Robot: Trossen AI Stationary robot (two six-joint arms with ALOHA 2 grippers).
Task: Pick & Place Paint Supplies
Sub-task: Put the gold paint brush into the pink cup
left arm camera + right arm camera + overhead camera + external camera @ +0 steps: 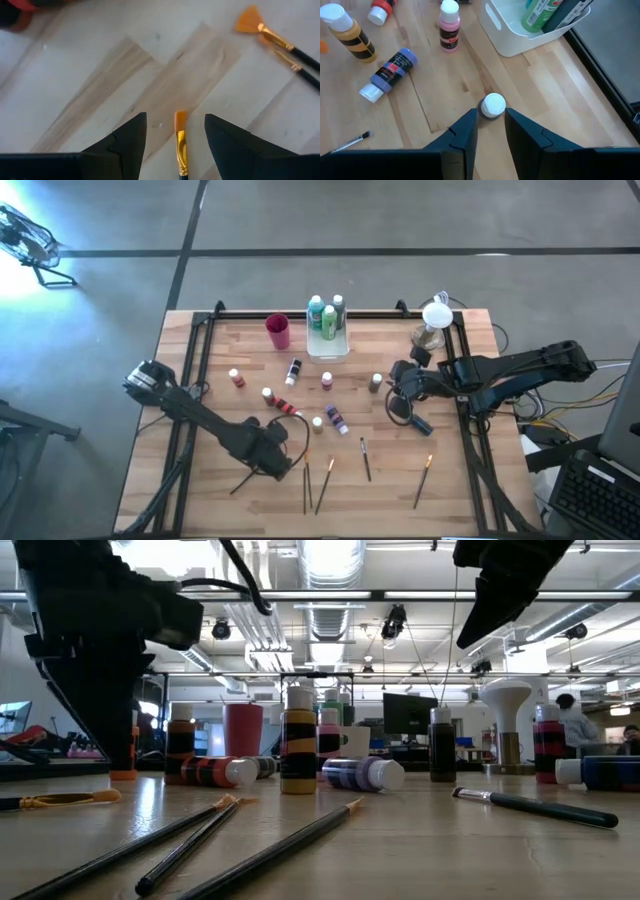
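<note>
Fingers of the right gripper [491, 131] stood narrowly apart, well above a white-capped upright bottle [493, 105]; they had no contact with its cap. On my overhead feed that bottle [376, 382] stood right of the translucent tray [328, 346], which held green bottles [322, 316]. Left gripper [175, 137] fingers were spread wide, empty, straddling the orange tip of a paintbrush [180, 142] flat on the table [200, 470]. Two further brushes [280, 47] lay near it. A purple bottle [389, 73] lay on its side, a pink bottle [449, 30] upright beyond it. The magenta cup [278, 332] stood left of the tray.
</note>
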